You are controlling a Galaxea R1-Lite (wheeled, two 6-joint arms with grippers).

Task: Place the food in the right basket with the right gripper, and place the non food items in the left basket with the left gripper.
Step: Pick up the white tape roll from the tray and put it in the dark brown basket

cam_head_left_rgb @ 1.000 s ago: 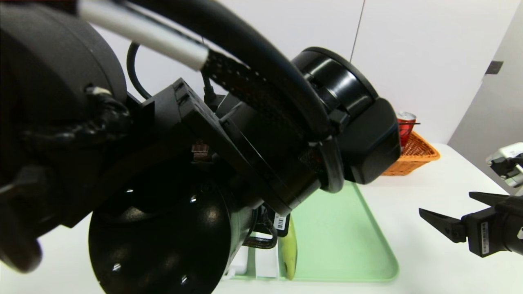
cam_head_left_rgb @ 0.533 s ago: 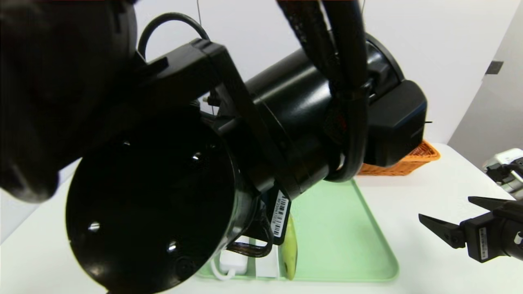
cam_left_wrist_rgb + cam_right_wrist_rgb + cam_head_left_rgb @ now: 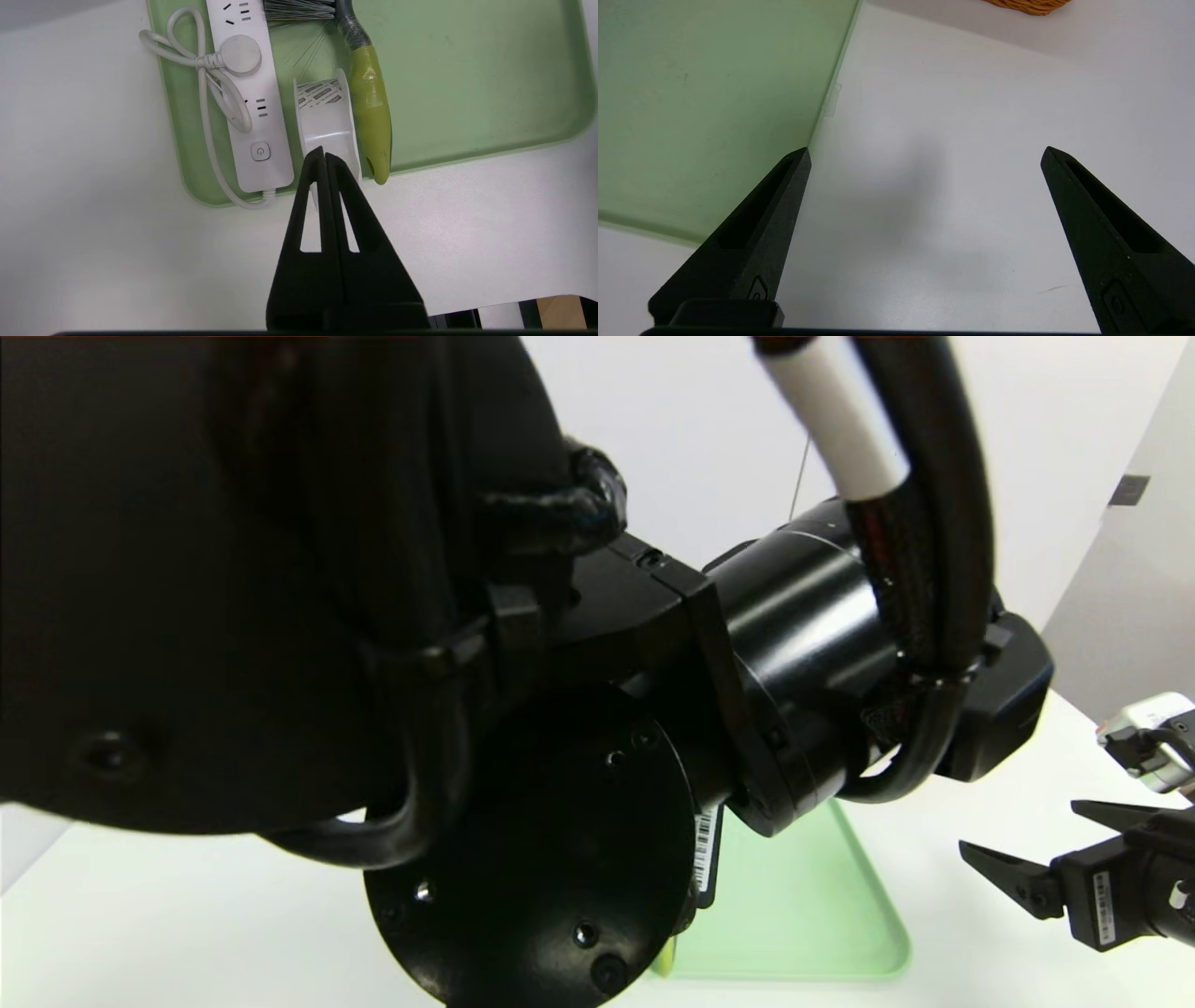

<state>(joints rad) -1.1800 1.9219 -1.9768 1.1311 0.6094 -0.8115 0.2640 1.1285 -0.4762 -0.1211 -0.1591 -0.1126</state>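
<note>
My left arm [image 3: 373, 616]: glossy black housings, braided black cables, white sleeve [image 3: 831, 411], barcode sticker [image 3: 705, 840], recessed screws.

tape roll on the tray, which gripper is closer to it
Left. The left gripper, shut and empty, hangs well above the tape roll. The right gripper, open, sits off the green tray over bare table.

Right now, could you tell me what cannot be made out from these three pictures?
- Head view: the left arm fills the frame, hiding the left basket, the left gripper and most of the green tray.
- Right basket: only a sliver of rim at the right wrist view's edge; contents unseen.
- Brush: bristle head cut off by the left wrist view's edge.
- Tape roll: near end hidden behind the shut left gripper.
- Right gripper, open over bare table: no food visible anywhere.
</note>
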